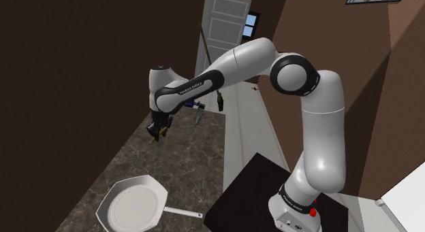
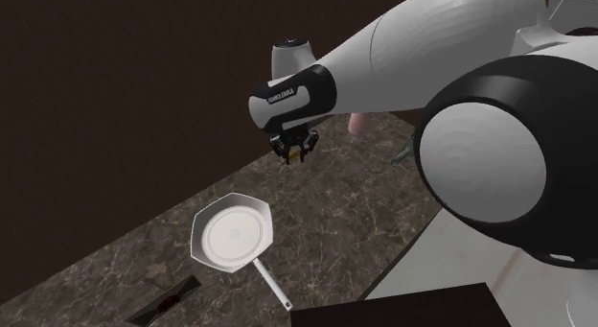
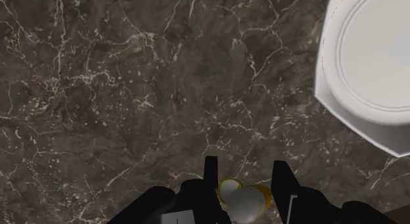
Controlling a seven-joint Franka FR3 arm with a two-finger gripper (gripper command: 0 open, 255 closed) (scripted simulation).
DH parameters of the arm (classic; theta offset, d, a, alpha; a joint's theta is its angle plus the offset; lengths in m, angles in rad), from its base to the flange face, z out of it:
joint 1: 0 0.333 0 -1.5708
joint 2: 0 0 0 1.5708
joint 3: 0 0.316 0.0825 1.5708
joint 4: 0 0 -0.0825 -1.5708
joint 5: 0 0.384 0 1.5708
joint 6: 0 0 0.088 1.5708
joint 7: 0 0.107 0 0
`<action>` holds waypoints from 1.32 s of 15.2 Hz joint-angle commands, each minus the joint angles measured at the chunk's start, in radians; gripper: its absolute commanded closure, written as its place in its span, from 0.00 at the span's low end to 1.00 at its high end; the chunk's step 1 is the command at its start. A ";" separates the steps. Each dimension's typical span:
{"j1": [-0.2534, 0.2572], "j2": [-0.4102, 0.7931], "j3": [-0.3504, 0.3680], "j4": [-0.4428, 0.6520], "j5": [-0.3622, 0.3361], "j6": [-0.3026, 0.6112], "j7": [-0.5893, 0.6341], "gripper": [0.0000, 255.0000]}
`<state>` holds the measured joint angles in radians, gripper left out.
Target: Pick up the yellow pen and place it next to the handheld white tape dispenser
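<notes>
My gripper [image 1: 159, 128] hangs above the dark marble counter [image 1: 184, 162], shut on the yellow pen [image 3: 244, 200]. The pen's yellow-rimmed grey end shows between the two black fingers [image 3: 211, 171], close to the hand. A bit of yellow [image 2: 287, 154] also peeks from the gripper [image 2: 293, 151] in the second exterior view. A small pale object with a blue part [image 1: 198, 115], probably the tape dispenser, stands farther back on the counter, to the shoulder view's right of the gripper [image 3: 246, 165]; its details are too small to tell.
A white octagonal frying pan [image 1: 133, 203] [image 2: 233, 237] [image 3: 374, 71] lies on the counter nearer the stand, handle toward the counter's edge. A dark flat object [image 2: 163, 301] lies near the counter's near end. A brown wall borders the counter; a white door [image 1: 228, 23] stands beyond.
</notes>
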<state>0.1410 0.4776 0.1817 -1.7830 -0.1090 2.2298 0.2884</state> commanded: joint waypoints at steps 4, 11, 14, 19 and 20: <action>-0.077 0.001 -0.024 0.008 0.011 -0.004 -0.106 1.00; -0.183 0.036 -0.058 0.066 0.024 -0.025 -0.254 1.00; -0.227 0.062 -0.071 0.111 0.029 -0.042 -0.315 1.00; -0.297 0.123 -0.093 0.213 0.036 -0.081 -0.413 1.00; -0.311 0.138 -0.097 0.238 0.038 -0.091 -0.432 1.00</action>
<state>-0.1552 0.5964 0.0893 -1.5712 -0.0726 2.1454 -0.1228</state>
